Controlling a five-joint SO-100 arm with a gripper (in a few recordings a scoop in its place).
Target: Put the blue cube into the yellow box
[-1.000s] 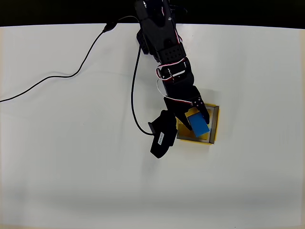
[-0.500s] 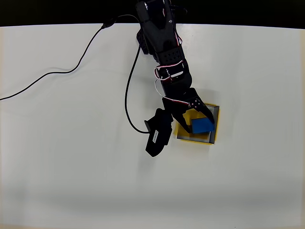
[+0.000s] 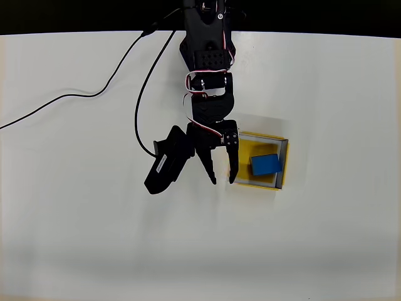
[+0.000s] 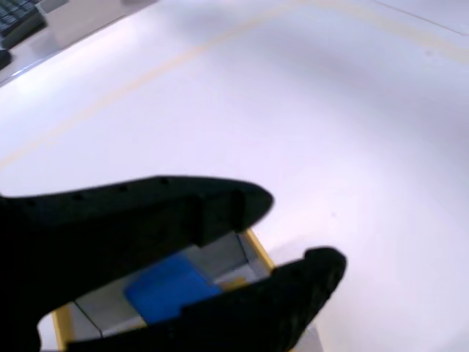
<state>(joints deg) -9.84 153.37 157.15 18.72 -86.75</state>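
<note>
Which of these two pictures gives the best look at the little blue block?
The overhead view: the blue cube lies in full sight inside the yellow box. In the wrist view the end effector covers part of the cube.

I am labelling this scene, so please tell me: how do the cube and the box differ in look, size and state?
The cube is blue and solid; the box is yellow-floored, open and shallow, with thin pale walls. The cube is clearly smaller, covering only part of the box floor. The cube lies inside; the box rests on the table. Both are free of the open gripper and roughly square from above.
</note>
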